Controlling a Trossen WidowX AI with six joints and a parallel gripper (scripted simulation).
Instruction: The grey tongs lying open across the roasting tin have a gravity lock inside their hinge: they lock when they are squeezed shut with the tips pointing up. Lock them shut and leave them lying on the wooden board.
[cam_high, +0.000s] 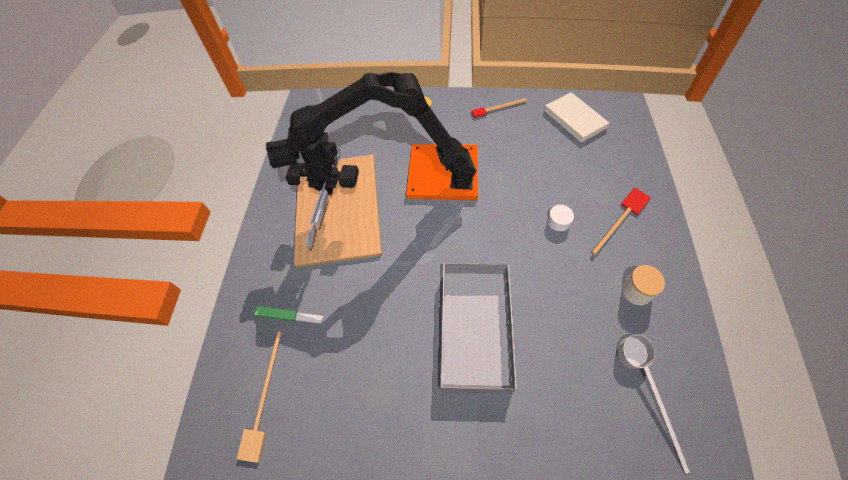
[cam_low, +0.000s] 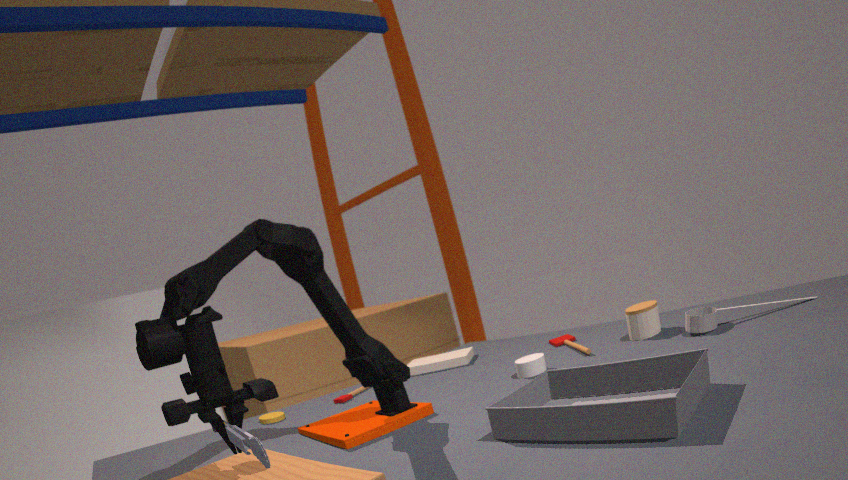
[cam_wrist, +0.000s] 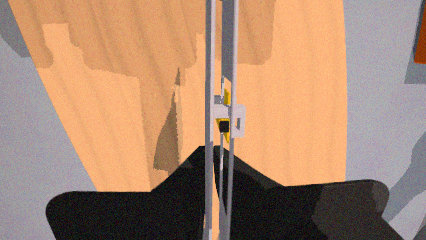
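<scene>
My gripper (cam_high: 321, 188) (cam_low: 237, 443) (cam_wrist: 209, 153) is shut on the grey tongs (cam_high: 319, 211) (cam_low: 255, 449) (cam_wrist: 210, 60). It points down over the wooden board (cam_high: 357, 237) (cam_low: 333, 474) (cam_wrist: 310, 100). The tongs' two long arms are close together, with a narrow gap in the wrist view. They slope down from my fingers, their far end low over the board's front left part. Whether that end touches the board I cannot tell. A pale bracket and a yellow and black part show between the arms. The tongs' near end is out of frame in the wrist view.
The empty-looking roasting tin (cam_high: 441, 327) (cam_low: 583, 423) stands right of the board. A green-handled knife (cam_high: 276, 313) and a wooden tool (cam_high: 251, 446) lie in front of the board. My orange base plate (cam_high: 425, 172) (cam_low: 333, 435) is right of it. A saucepan (cam_high: 635, 350) stands far right.
</scene>
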